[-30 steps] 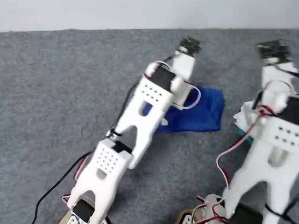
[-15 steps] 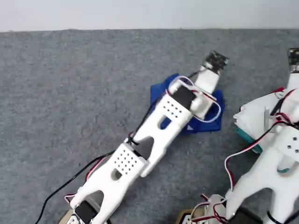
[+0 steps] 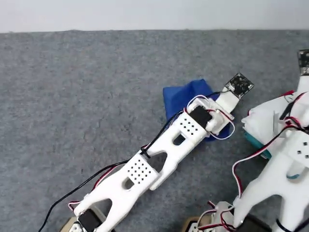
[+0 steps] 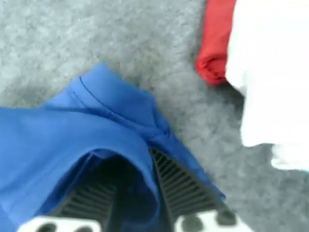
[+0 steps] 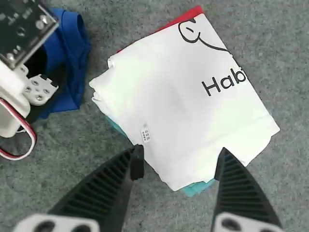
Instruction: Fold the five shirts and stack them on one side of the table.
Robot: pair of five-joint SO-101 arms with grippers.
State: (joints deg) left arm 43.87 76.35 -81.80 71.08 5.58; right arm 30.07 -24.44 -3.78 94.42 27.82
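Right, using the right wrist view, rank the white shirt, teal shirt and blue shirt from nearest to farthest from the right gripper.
1. white shirt: top of the stack, directly beneath the open right gripper.
2. teal shirt: just under the white one, its edge peeking out.
3. blue shirt: off the stack, on the table beside it.

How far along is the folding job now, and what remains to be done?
Done: the white shirt lies folded on top of the red shirt and the teal shirt, piled at one side. In hand: the left gripper is shut on the blue shirt, right beside that pile. Left: the blue shirt is not yet on top. The right gripper hovers open over the pile.
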